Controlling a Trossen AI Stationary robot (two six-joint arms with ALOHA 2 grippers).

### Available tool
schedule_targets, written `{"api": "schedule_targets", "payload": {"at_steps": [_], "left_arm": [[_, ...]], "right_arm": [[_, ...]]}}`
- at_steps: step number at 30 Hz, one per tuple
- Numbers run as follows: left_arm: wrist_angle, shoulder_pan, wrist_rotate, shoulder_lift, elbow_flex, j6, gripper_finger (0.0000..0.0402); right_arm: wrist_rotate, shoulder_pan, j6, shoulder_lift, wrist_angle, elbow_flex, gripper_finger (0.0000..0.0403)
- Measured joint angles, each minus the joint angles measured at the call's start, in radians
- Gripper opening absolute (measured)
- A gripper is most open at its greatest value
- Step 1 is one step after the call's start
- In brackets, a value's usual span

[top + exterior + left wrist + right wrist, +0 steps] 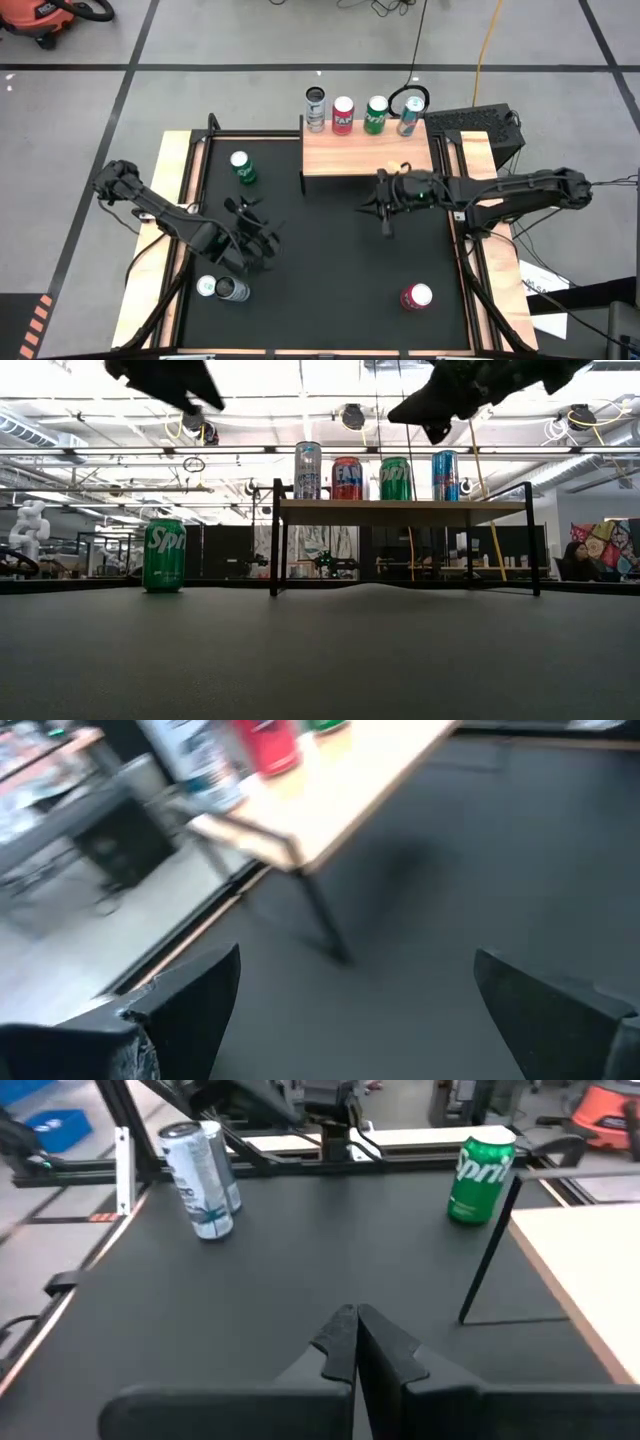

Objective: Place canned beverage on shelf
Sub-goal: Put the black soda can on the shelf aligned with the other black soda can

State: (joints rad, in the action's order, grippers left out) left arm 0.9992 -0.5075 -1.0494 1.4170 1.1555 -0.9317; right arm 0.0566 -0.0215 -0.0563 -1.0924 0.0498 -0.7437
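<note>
The shelf, a light-wood board on thin black legs, stands at the table's far edge. A silver can, a red can, a green can and a blue can stand in a row along its far side. A green Sprite can stands upright on the black table left of the shelf. My left gripper hovers open over the table's left half, with nothing between its fingers. My right gripper is shut and empty, just in front of the shelf's near edge.
Two silver cans stand near the front left corner and a red can near the front right. The black mat between them lies bare. The shelf's black legs stand well to either side of my right gripper.
</note>
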Motion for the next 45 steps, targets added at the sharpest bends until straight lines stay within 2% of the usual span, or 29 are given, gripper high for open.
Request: {"api": "schedule_targets", "payload": {"at_steps": [6, 8, 11, 13, 15, 22, 27, 30, 32, 36, 41, 45], "left_arm": [[0.403, 0.107, -0.014, -0.026, 0.000, -0.305, 0.0392], [0.436, 0.151, -0.014, -0.038, 0.000, -0.315, 0.0392], [0.389, 0.205, -0.015, -0.067, -0.004, -0.241, 0.0392], [0.289, 0.235, -0.010, -0.088, -0.034, -0.162, 0.0392], [0.141, 0.258, 0.039, -0.111, -0.092, -0.063, 0.0393], [-0.479, 0.272, 0.227, -0.133, -0.341, 0.208, 0.0392], [-0.842, 0.228, 0.267, -0.091, -0.401, 0.375, 0.0392], [-1.046, 0.209, 0.291, -0.052, -0.407, 0.501, 0.0392], [-1.137, 0.199, 0.320, -0.021, -0.410, 0.571, 0.0393], [-1.266, 0.198, 0.382, 0.040, -0.410, 0.646, 0.0393], [-1.322, 0.205, 0.391, 0.101, -0.410, 0.654, 0.0393], [-1.368, 0.213, 0.391, 0.135, -0.410, 0.650, 0.0393]], "right_arm": [[-0.077, 0.066, -0.038, 0.000, 0.007, 0.010, 0.0004], [-0.089, 0.066, -0.035, 0.000, 0.010, 0.010, 0.0016], [-0.090, 0.062, -0.021, 0.004, 0.012, 0.010, 0.0044], [-0.089, 0.062, -0.008, 0.008, 0.005, 0.010, 0.0070], [-0.088, 0.062, -0.005, 0.023, -0.021, 0.010, 0.0098], [-0.094, 0.062, -0.046, 0.133, -0.221, 0.010, 0.0180], [-0.108, 0.062, -0.093, 0.172, -0.412, 0.010, 0.0221], [-0.069, 0.072, -0.142, 0.186, -0.521, 0.010, 0.0245], [-0.048, 0.082, -0.197, 0.193, -0.566, 0.010, 0.0260], [-0.081, 0.111, -0.369, 0.196, -0.667, -0.012, 0.0276], [-0.086, 0.187, -0.511, 0.194, -0.770, -0.074, 0.0271], [-0.097, 0.252, -0.646, 0.186, -0.921, -0.154, 0.0258]]}}
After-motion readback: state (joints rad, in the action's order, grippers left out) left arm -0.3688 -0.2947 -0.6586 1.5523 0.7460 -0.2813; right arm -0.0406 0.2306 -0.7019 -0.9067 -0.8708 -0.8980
